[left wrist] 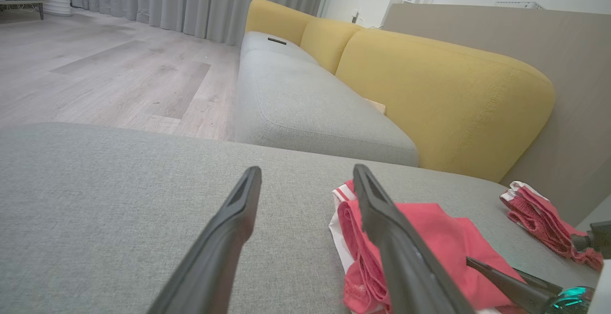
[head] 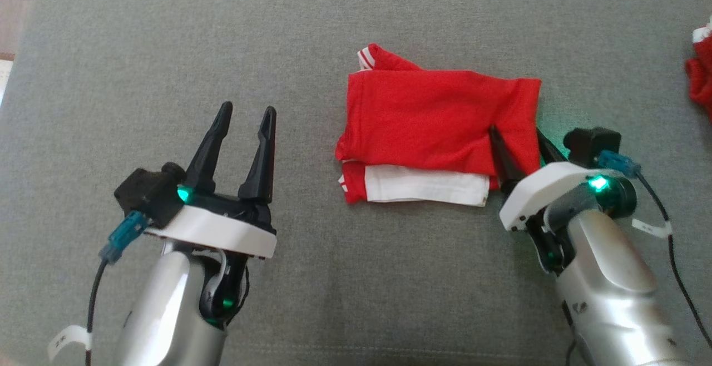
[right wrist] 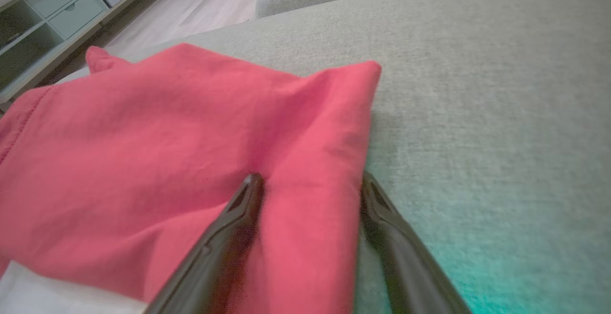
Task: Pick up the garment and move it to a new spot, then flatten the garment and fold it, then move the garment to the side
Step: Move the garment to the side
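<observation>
Garment (head: 439,118), red with white trim, folded, lies centre-right of the head frame on the grey cushion (head: 167,49). Right gripper (head: 515,130) sits at its lower-right corner, fingers spread and straddling the fabric's right edge: one on the cloth, the other just beside it. Left gripper (head: 248,107) is spread wide at lower left, well apart.

Seat cushion (head: 167,49): underneath everything here.
Folded garment (head: 439,115): flat on the cushion, right of the middle.
Left gripper (head: 247,108): over the cushion, left of the garment, well apart from it.
Right gripper (head: 515,129): at the garment's near right corner, one finger on the cloth, the other just off its right edge.
Second garment (head: 701,71): far right, apart from the folded one.
Sofa (left wrist: 310,99): beyond the cushion's far side.
</observation>
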You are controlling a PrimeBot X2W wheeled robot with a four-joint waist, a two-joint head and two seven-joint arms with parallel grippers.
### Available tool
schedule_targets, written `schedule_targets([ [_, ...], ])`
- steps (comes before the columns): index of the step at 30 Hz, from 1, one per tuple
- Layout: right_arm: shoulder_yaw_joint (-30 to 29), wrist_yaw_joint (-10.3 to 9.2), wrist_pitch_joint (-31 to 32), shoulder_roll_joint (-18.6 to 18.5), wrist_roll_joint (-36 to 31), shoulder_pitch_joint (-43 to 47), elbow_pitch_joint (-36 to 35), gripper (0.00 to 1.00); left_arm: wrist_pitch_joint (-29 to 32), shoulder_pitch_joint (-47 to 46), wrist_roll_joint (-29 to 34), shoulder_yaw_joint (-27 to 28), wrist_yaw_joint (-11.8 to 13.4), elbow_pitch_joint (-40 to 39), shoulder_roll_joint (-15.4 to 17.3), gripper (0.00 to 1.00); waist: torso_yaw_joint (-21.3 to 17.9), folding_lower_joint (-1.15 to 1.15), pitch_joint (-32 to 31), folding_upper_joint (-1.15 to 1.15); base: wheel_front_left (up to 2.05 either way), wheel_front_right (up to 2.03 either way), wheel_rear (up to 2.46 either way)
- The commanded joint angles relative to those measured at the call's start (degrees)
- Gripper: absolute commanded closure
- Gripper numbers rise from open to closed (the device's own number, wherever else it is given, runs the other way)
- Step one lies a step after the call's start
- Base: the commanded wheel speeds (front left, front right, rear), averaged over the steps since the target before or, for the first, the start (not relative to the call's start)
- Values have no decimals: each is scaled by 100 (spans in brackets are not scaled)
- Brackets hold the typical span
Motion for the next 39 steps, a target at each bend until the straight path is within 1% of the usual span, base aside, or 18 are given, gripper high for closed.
schedule_targets([
  [1,245,-5,78,61,19,-75,80,40,-33,-184,-31,166,-33,-156,47,0,-15,0,-9,0,0,0,0],
  [2,286,-5,47,61,6,-123,139,74,-33,-171,-25,192,-33,-152,47,0,-40,0,-24,0,0,0,0],
  [3,324,-5,-6,61,-20,-167,184,100,-33,-153,-17,217,-33,-146,47,0,-70,0,-47,0,0,0,0],
  [9,421,-5,-353,61,-169,-351,277,100,-33,-109,3,276,-33,-137,47,0,-309,0,-168,0,0,0,0],
  [12,430,-5,-547,29,-553,-493,250,100,-33,-91,20,328,-33,-160,47,0,-521,0,-238,0,0,0,0],
  [15,508,-5,-700,-146,-943,-620,120,100,-33,-66,52,351,-33,-179,47,0,-751,0,-305,0,0,0,0],
  [19,745,-5,-736,-599,-1330,-812,-157,100,-33,-72,97,341,-33,-199,47,0,-1050,0,-335,0,0,0,0],
  [21,870,-5,-700,-923,-1449,-923,-294,100,-33,-109,111,323,-33,-215,47,0,-1152,0,-309,0,0,0,0],
  [25,1013,-5,-536,-1580,-1463,-1127,-487,100,-33,-186,139,296,-33,-244,47,0,-1288,0,-195,0,0,0,0],
  [28,1003,-5,-405,-2060,-1429,-1309,-536,100,-33,-240,191,269,-33,-247,47,0,-1343,0,-37,0,0,0,0],
  [31,855,-5,-349,-2478,-1388,-1502,-501,100,-33,-315,237,248,-33,-237,48,0,-1344,0,147,0,0,0,0],
  [34,622,-5,-289,-2813,-1433,-1698,-387,100,-33,-401,252,226,-33,-242,71,0,-1322,0,340,0,0,0,0],
  [37,256,-5,-227,-3062,-1552,-1867,-188,100,-33,-516,248,177,-33,-247,91,0,-1258,0,535,0,0,0,0],
  [39,-23,-5,-160,-3129,-1683,-1944,-39,100,-33,-589,234,159,-33,-248,95,0,-1222,0,637,0,0,0,0],
])
